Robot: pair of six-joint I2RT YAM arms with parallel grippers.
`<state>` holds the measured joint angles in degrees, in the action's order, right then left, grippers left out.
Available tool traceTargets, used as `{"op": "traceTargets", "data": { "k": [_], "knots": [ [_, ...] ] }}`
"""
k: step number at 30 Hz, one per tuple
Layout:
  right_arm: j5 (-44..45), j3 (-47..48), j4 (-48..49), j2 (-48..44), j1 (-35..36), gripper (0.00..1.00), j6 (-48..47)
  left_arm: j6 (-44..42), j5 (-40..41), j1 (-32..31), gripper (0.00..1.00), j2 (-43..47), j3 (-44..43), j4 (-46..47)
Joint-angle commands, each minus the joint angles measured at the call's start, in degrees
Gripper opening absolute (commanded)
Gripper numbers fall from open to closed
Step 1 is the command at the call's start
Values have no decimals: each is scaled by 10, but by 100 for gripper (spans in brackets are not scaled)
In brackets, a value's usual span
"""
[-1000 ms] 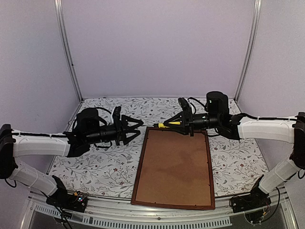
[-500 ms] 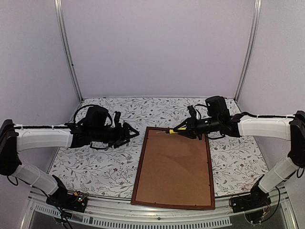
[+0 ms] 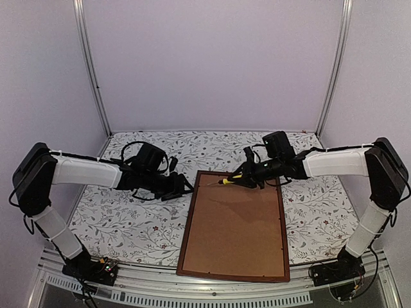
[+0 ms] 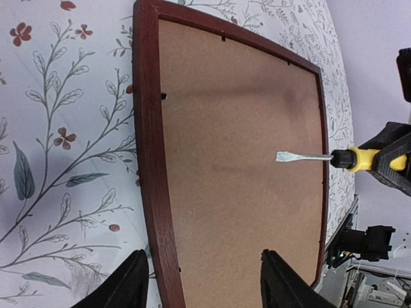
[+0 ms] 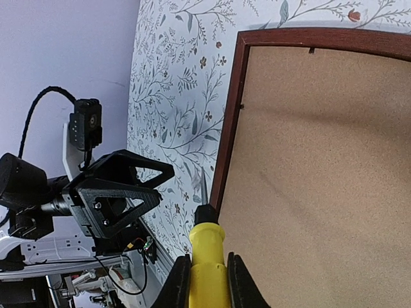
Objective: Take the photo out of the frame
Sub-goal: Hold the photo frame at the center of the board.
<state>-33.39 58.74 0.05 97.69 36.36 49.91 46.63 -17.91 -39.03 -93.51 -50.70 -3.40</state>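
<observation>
The dark reddish-brown frame [image 3: 185, 234] lies face down on the flowered cloth, with its plain brown backing board [image 3: 234, 224] facing up. The photo is hidden under the board. My right gripper [image 3: 247, 174] is shut on a yellow-handled flat screwdriver [image 3: 226, 180], whose blade points left over the frame's far end. In the right wrist view the screwdriver [image 5: 207, 250] sits between my fingers, with its tip by the frame's rail [image 5: 228, 141]. My left gripper [image 3: 183, 188] is open and empty beside the frame's far left corner. In the left wrist view my left gripper [image 4: 202, 256] straddles the rail [image 4: 146, 128].
The table carries a white cloth with a leaf and flower print [image 3: 135, 224]. Lilac walls and two metal posts [image 3: 93, 70] close in the back and sides. The frame's near end reaches the table's front edge [image 3: 231, 277].
My left arm has reached right and lower, to the frame's far left corner. My right gripper has moved left and down, bringing the screwdriver blade over the frame's far end.
</observation>
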Motion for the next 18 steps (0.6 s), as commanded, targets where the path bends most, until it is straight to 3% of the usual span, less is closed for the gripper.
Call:
{"op": "traceTargets", "data": {
  "k": [1, 6, 18],
  "knots": [
    [-9, 35, 9, 40, -6, 0, -15, -39, 4, 13, 59, -36, -42, -20],
    [-28, 55, 27, 75, -24, 0, -10, -51, 0, 24, 50, -75, -71, -29],
    [-64, 136, 27, 179, -33, 0, -17, -64, -30, 42, 41, -145, -103, -17]
  ]
}}
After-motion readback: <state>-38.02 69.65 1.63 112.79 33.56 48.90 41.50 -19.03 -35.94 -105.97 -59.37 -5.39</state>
